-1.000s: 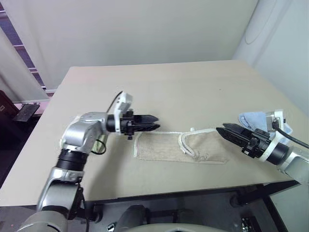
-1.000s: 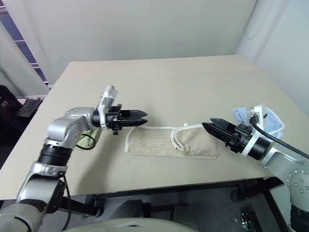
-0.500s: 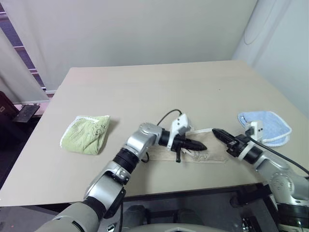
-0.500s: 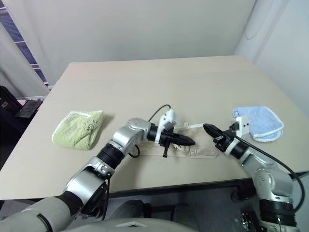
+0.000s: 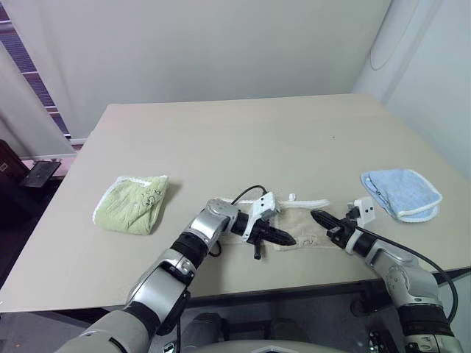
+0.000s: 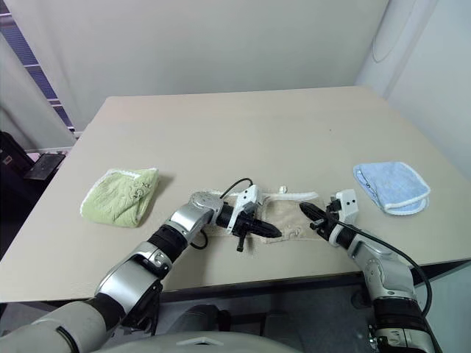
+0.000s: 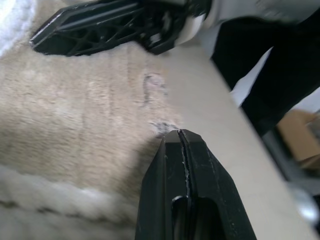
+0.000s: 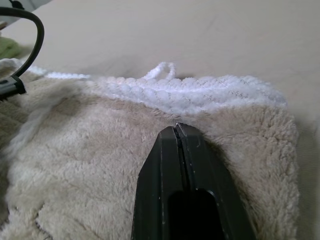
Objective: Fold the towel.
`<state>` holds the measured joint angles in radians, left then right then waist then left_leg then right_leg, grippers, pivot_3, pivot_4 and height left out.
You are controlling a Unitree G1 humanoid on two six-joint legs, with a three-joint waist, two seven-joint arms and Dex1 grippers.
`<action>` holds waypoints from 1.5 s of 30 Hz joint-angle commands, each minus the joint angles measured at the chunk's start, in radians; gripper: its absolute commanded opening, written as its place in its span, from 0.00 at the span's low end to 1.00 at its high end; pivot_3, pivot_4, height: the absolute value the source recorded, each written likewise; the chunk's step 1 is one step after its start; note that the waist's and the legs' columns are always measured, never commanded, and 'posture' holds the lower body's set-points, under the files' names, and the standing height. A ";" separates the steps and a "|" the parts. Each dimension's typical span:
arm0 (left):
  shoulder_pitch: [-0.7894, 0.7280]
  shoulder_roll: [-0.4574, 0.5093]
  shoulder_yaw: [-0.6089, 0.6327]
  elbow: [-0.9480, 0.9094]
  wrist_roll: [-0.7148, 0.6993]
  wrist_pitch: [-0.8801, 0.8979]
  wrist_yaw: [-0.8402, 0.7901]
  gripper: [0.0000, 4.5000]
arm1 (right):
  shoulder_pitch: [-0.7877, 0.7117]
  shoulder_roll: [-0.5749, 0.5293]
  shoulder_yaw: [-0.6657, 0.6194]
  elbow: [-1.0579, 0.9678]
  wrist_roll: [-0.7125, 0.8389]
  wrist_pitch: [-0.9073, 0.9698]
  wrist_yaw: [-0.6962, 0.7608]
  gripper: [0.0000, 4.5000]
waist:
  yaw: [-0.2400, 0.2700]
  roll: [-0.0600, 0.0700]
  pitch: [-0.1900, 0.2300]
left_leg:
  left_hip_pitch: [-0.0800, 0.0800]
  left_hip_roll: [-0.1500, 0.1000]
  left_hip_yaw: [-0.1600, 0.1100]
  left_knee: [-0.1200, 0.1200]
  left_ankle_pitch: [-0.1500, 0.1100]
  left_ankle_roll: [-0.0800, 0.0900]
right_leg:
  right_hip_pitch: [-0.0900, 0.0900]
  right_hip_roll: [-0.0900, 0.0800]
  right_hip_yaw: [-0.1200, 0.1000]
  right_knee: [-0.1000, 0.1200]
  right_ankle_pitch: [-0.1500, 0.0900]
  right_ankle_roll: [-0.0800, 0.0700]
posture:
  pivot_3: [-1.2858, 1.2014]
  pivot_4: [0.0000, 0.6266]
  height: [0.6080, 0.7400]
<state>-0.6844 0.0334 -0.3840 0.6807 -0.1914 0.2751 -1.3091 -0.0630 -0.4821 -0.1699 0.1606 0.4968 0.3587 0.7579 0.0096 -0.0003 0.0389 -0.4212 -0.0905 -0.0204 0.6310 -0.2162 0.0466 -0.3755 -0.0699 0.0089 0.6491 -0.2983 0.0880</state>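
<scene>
Beige table (image 5: 221, 140): three towels, one tan towel (image 5: 302, 224), two closed grippers

A beige table (image 5: 221, 140) is seen; on it, the towel (image 5: 305, 222) lies between a green cloth (image 5: 132, 204) and a blue cloth (image 5: 401, 193).

Both arms were low and reached inward toward each other. Left end effector (image 5: 285, 240) pointed toward the robot's right, fingers (image 7: 186, 165) pressed together, tip down on the towel (image 8: 100, 150). Right end effector (image 5: 316, 216) pointed forward-left, angled slightly down, fingers (image 8: 177, 150) also closed flat together over the towel's right end. The two tips sat near each other, apart.
</scene>
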 commanded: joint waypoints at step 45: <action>0.391 0.493 0.693 -0.617 -1.364 1.339 1.273 0.99 | -0.187 -0.157 -0.001 -0.352 0.286 0.549 0.032 0.00 | 0.003 0.002 0.000 | -0.002 0.000 -0.001 -0.002 0.001 -0.003 | -0.013 0.004 0.005 0.007 0.002 -0.004 | 0.52 0.00 1.00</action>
<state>-0.2806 0.5308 0.3268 0.0490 -1.4884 1.6068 -0.0765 -0.2467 -0.6166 -0.1724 -0.1298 0.7862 0.9288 0.7557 0.0123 0.0021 0.0385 -0.4228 -0.0904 -0.0210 0.6285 -0.2148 0.0434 -0.3890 -0.0659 0.0145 0.6561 -0.2962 0.0838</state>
